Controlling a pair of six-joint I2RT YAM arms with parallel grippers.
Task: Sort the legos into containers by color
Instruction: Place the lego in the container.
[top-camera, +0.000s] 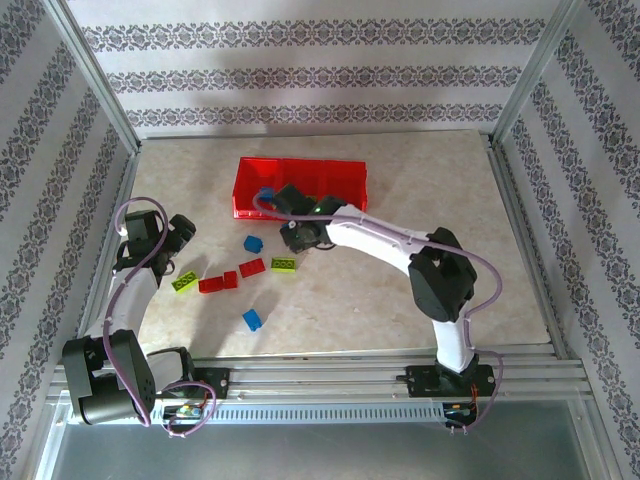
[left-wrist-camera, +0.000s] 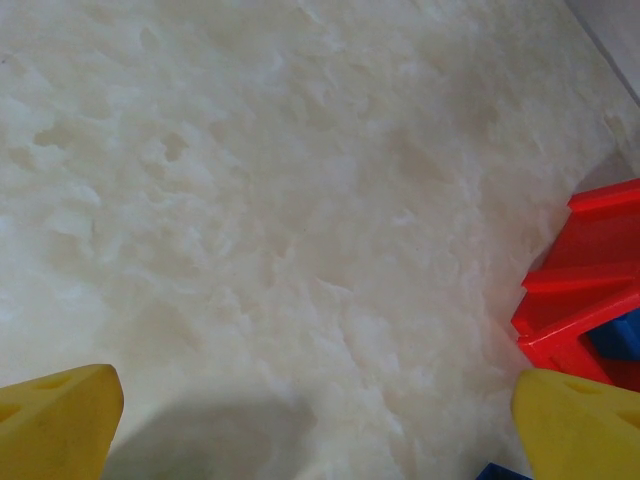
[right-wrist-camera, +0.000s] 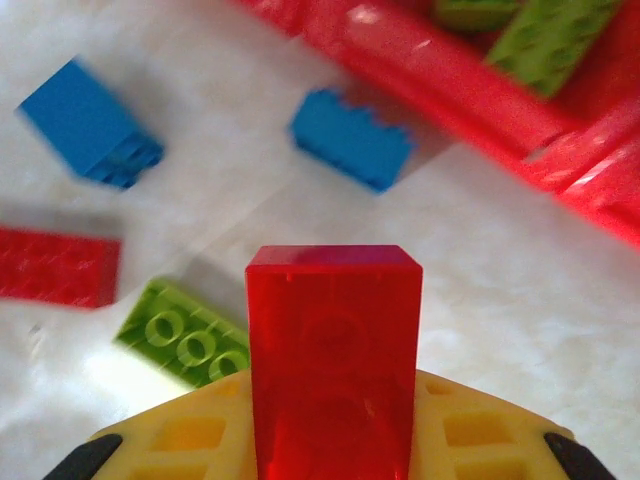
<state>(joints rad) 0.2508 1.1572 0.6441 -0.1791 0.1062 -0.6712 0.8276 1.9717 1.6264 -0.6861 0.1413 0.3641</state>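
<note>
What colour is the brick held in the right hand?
Red: a slightly translucent brick, and it shows best in the right wrist view.

Top view looks steeply down from the near edge; both wrist views sit close, apparently sharing the tray (top-camera: 345, 178).

Left arm (top-camera: 130, 295) and right arm (top-camera: 375, 238) wear white shells, black joints, lilac cables (top-camera: 495, 282) looping behind each claw. Left claw (left-wrist-camera: 320, 425) and right claw (right-wrist-camera: 330, 440) have yellow fingers (left-wrist-camera: 60, 420), the right's with square recesses.

A lab test cell: aluminium frame (top-camera: 95, 75), marble-look table (top-camera: 420, 190), patterned backdrop walls (top-camera: 300, 70) (like wallpaper)
</note>
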